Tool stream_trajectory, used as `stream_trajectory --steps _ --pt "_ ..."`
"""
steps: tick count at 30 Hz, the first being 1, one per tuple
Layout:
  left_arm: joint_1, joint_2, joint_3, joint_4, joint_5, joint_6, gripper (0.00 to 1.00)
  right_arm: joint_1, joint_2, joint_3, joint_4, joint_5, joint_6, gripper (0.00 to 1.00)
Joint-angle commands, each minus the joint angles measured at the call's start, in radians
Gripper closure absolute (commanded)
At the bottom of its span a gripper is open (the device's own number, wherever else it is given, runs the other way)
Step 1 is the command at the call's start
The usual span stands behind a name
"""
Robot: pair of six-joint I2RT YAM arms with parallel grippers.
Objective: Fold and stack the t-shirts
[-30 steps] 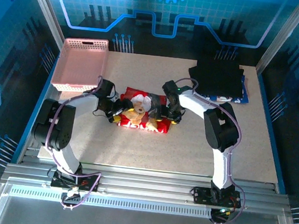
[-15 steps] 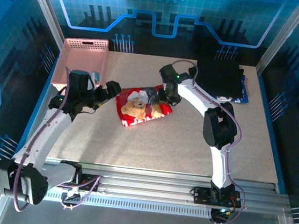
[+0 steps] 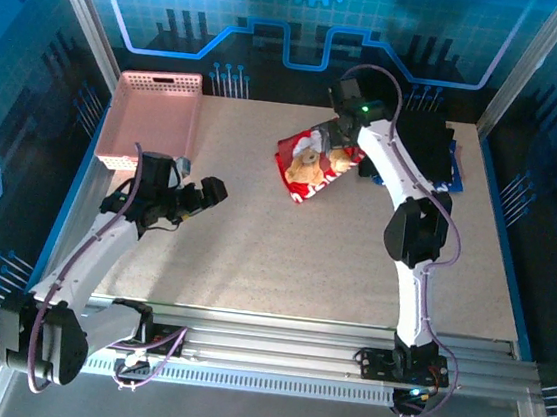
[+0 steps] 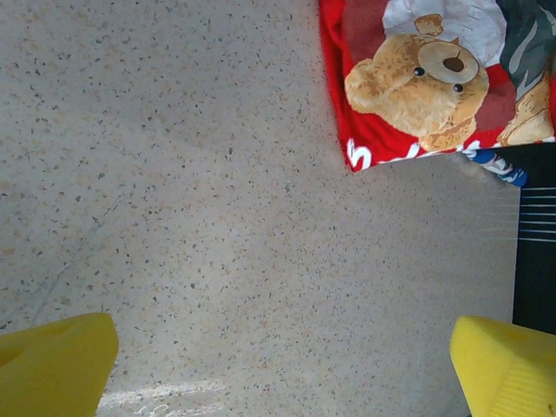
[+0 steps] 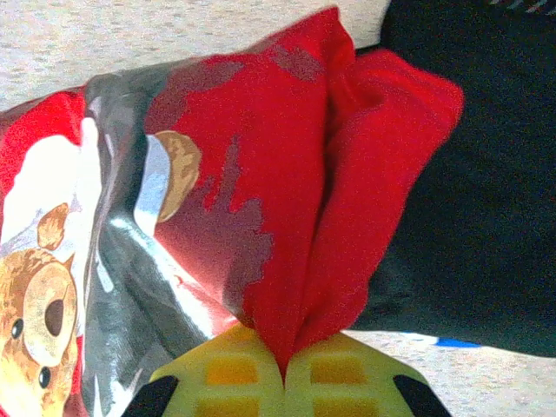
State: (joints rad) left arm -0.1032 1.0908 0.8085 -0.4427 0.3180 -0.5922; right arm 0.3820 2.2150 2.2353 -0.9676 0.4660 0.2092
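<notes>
The red t-shirt point(image 3: 311, 167) with the teddy-bear print is sitting at the far middle of the table point(image 3: 283, 259), just beside the stack of dark folded shirts point(image 3: 411, 145). The right gripper point(image 5: 283, 369) is clenching a bunched edge of it between its yellow fingers. The left gripper point(image 4: 280, 354) is hovering released and empty over bare tabletop, its jaws spread wide, near the pink basket point(image 3: 153, 114).

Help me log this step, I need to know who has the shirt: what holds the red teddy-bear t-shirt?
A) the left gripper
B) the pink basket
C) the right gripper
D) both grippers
C: the right gripper is shut on a fold of the red t-shirt, while the left gripper stands open over the table.
</notes>
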Motion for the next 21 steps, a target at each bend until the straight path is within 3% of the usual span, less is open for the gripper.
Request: stream_trajectory --steps 1,11,21 --pt "-0.006 -0.011 -0.013 0.0 -0.009 0.041 0.01 -0.013 0.001 0.054 0.033 0.068 -0.065 1.0" --pt "-0.004 -0.001 -0.03 0.004 -0.026 0.051 0.01 -0.073 -0.005 0.106 0.116 0.124 -0.144 1.0" --pt "-0.003 -0.017 -0.058 -0.018 -0.05 0.076 0.01 -0.238 -0.027 0.14 0.114 0.05 -0.075 1.0"
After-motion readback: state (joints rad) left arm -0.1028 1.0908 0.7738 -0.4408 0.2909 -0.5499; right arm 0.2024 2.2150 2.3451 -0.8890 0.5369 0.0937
